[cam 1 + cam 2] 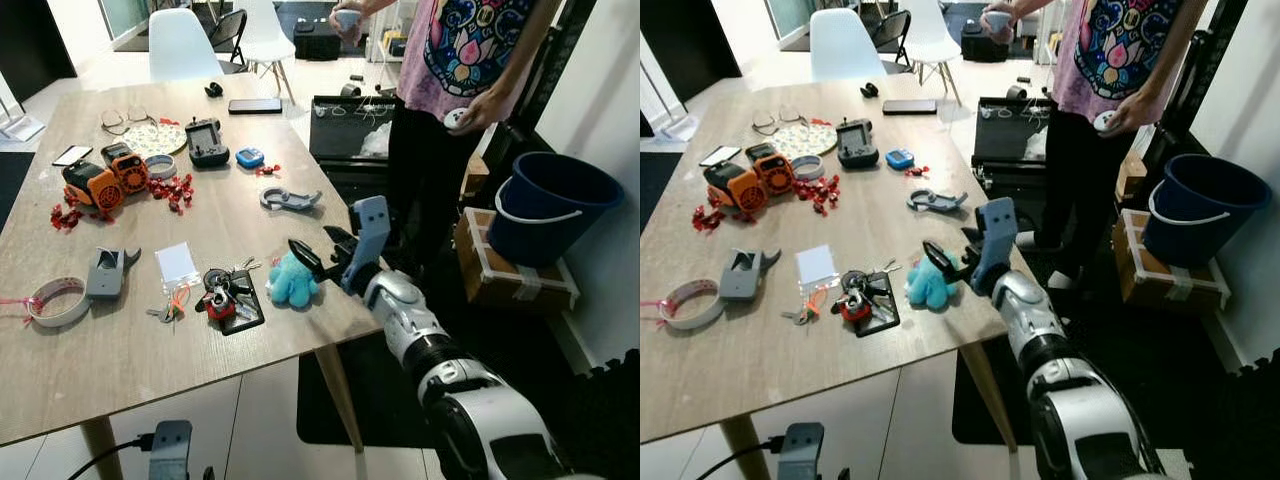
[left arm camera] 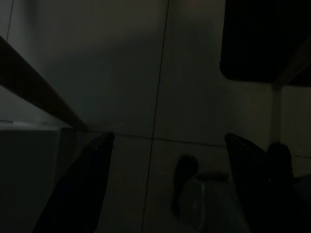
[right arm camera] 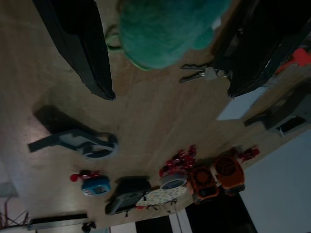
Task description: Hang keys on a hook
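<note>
While the right gripper [image 1: 312, 262] hangs open at the teal fluffy charm [image 1: 292, 281], the light, jangly keys [image 1: 226, 292] lie at nine o'clock; pinch the soft charm.

One wooden surface [image 1: 120, 370] carrying: one bunch of keys on a black fob [image 1: 224, 293], one teal plush toy [image 1: 292, 281], one grey carabiner hook [image 1: 288, 199], two orange round gadgets [image 1: 108, 178], one black phone [image 1: 255, 105], one pair of glasses [image 1: 124, 121]. Two white chairs [image 1: 182, 45]. One dark blue bucket [image 1: 548, 205].
</note>
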Controlling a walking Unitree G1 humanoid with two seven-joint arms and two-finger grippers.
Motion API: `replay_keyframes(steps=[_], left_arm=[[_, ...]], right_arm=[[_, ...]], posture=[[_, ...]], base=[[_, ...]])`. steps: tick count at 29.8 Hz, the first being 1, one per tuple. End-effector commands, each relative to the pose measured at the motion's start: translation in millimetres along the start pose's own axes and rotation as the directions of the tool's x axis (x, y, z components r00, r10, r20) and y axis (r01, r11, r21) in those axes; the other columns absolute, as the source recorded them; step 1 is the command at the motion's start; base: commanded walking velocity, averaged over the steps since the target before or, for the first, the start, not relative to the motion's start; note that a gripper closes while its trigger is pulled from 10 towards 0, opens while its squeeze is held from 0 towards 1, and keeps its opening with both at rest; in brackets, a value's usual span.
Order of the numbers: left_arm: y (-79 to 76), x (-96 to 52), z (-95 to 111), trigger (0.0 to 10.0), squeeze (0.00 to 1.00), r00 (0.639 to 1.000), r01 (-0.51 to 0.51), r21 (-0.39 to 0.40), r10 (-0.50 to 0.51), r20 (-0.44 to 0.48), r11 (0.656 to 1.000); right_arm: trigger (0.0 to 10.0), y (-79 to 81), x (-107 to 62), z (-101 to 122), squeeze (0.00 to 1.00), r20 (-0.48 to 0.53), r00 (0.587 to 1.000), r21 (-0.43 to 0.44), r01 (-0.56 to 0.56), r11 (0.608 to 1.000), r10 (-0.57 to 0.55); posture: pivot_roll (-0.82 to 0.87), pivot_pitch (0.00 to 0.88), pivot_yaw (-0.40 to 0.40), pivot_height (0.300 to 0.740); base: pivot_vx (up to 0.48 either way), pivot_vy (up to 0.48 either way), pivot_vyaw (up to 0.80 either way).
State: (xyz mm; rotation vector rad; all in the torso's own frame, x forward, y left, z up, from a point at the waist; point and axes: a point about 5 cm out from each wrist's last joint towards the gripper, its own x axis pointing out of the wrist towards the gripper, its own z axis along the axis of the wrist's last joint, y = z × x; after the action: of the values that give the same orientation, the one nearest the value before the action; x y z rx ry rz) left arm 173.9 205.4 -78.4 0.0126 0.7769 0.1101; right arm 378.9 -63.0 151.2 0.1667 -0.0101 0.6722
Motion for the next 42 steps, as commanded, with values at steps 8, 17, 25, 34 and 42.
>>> replay_keyframes(steps=[8, 17, 25, 34, 42], left_arm=[[-0.7, -0.8, 2, 10.0, 0.00, 0.999, -0.006, -0.003, 0.006, 0.032, 1.000], [-3.2, -2.6, 4, 10.0, 0.00, 0.998, 0.001, 0.004, -0.001, 0.068, 1.000], [-4.0, -5.7, 6, 10.0, 0.00, 0.995, -0.001, 0.005, 0.000, 0.101, 1.000], [-4.7, -8.1, 6, 10.0, 0.00, 0.994, -0.005, 0.001, 0.005, 0.107, 1.000], [-2.9, -8.7, 8, 10.0, 0.00, 0.994, -0.013, 0.003, 0.013, 0.106, 1.000]], right_arm=[[10.0, 4.6, 3.9, -3, 0.00, -0.021, 1.000, 0.015, -0.003, 1.000, 0.003], [10.0, 1.4, 1.7, -13, 0.00, -0.083, 0.995, 0.061, 0.053, 0.997, -0.047], [10.0, 1.5, 5.4, -9, 0.00, -0.084, 0.994, 0.065, 0.081, 0.995, -0.076], [10.0, -1.1, 6.5, -9, 0.00, -0.114, 0.986, 0.033, 0.129, 0.991, -0.125], [10.0, -2.1, 4.8, -15, 0.00, -0.163, 0.974, 0.011, 0.160, 0.987, -0.156]], posture=[[0.05, 0.114, -0.010, 0.740], [0.06, 0.131, -0.004, 0.740], [0.06, 0.155, -0.004, 0.740], [0.06, 0.159, -0.008, 0.740], [0.06, 0.153, -0.005, 0.740]], base=[[0.000, 0.000, 0.00], [0.000, 0.000, 0.00], [0.000, 0.000, 0.00], [0.000, 0.000, 0.00], [0.000, 0.000, 0.00]])
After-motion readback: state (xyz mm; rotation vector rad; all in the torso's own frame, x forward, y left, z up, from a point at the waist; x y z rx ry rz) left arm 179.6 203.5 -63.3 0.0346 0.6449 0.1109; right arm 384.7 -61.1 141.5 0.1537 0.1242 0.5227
